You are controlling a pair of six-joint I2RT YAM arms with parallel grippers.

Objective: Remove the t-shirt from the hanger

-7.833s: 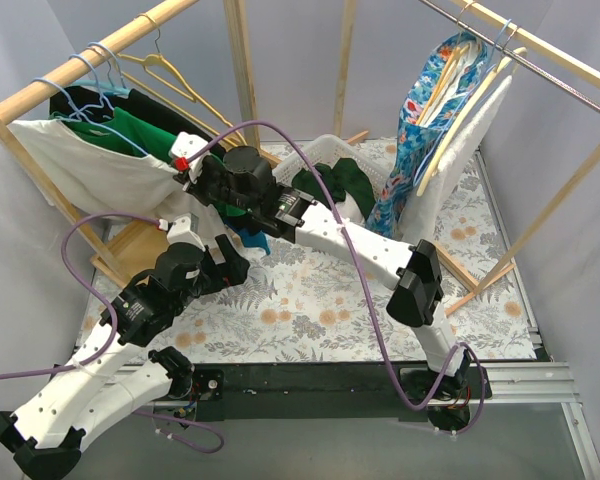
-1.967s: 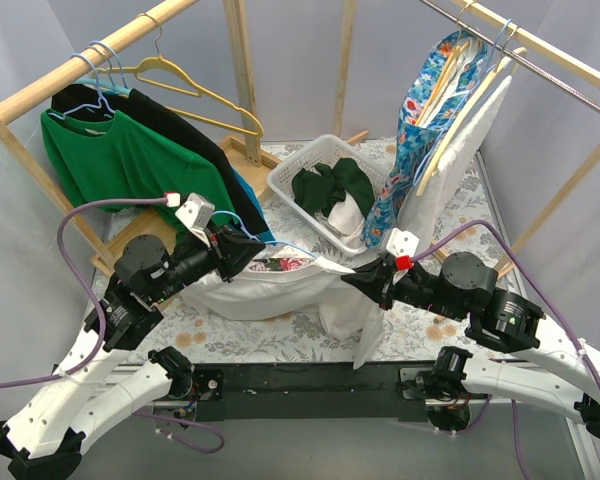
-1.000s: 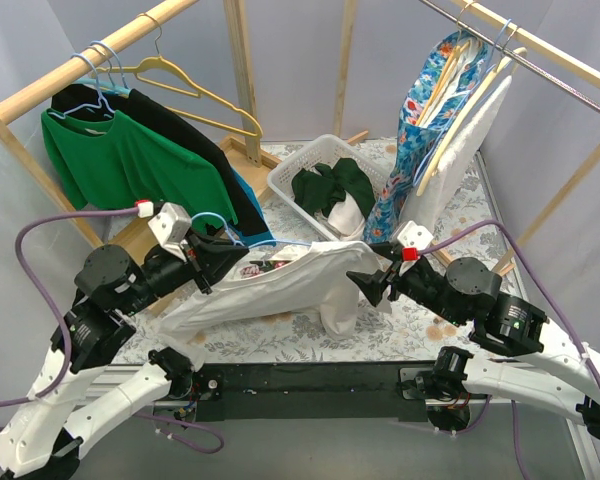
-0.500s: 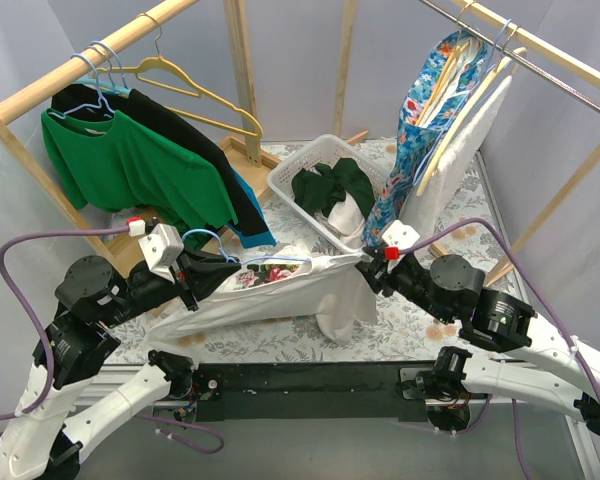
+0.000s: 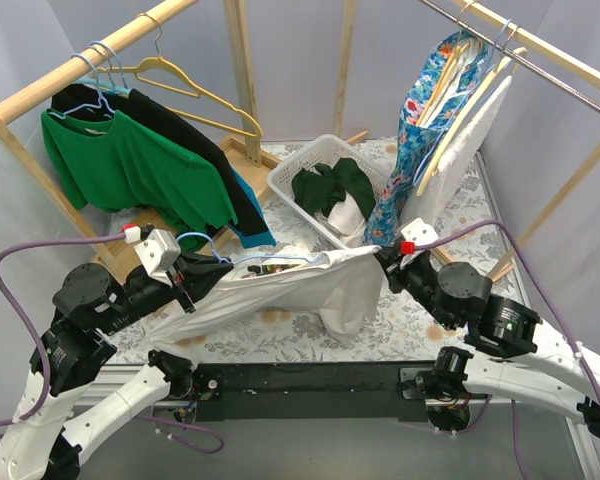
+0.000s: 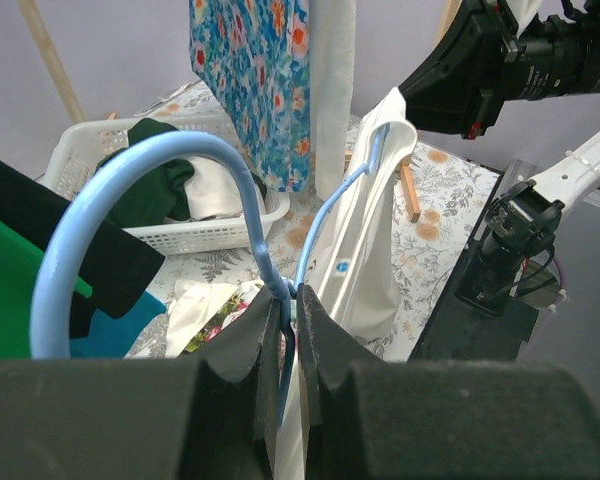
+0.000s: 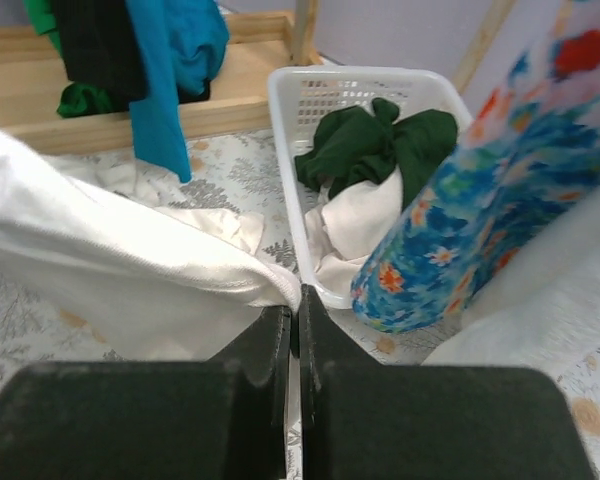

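Laundry basket just behind the stretched white t-shirt

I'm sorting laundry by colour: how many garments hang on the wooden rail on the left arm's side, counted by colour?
Green shirt: 1
Black garment: 1
Teal garment: 1
Total: 3

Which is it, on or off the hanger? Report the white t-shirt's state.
On. The blue hanger runs inside the white t-shirt; the left gripper is shut on its neck, the right gripper shut on the fabric.
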